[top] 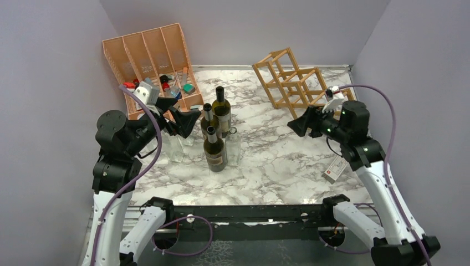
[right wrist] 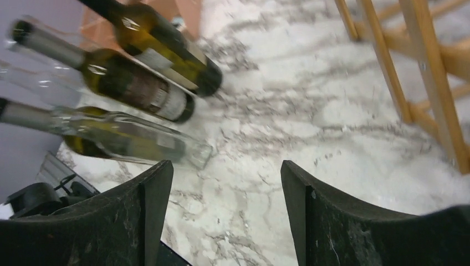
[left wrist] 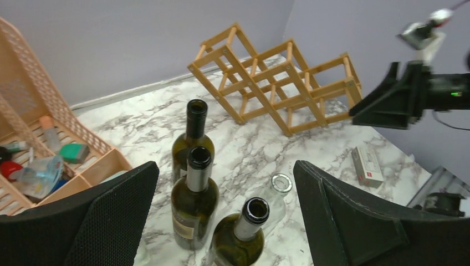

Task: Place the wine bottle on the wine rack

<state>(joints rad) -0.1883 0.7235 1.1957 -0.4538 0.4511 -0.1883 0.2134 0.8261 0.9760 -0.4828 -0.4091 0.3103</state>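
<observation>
Left pincer (top: 177, 113) spread to its widest and holding nothing, poised beside a huddle of upright bottles. The wine bottle (top: 207, 117) closest to it stands just off one finger, dark glass, open mouth up. From the left wrist view the necks sit right down between the two pads, so this looks like the reach-in, with no grasp made yet. Two more dark bottles and some clear glass bottles (top: 233, 145) crowd that one (tight company, easy to knock). All of them stand on the marble surface (top: 277, 166), well apart from the wine rack (top: 291, 83), on its left-arm side. Right pincer (top: 302, 123) is partly spread, empty too, hovering just in front of the rack's near cells. The orange organiser (top: 149, 52) sits far across from the rack, behind the left arm. My read on the next move: drop around one neck or shoulder, close cleanly without nudging the neighbours, lift clear, then tip the bottle flat and carry it across to an open cell of the rack.
</observation>
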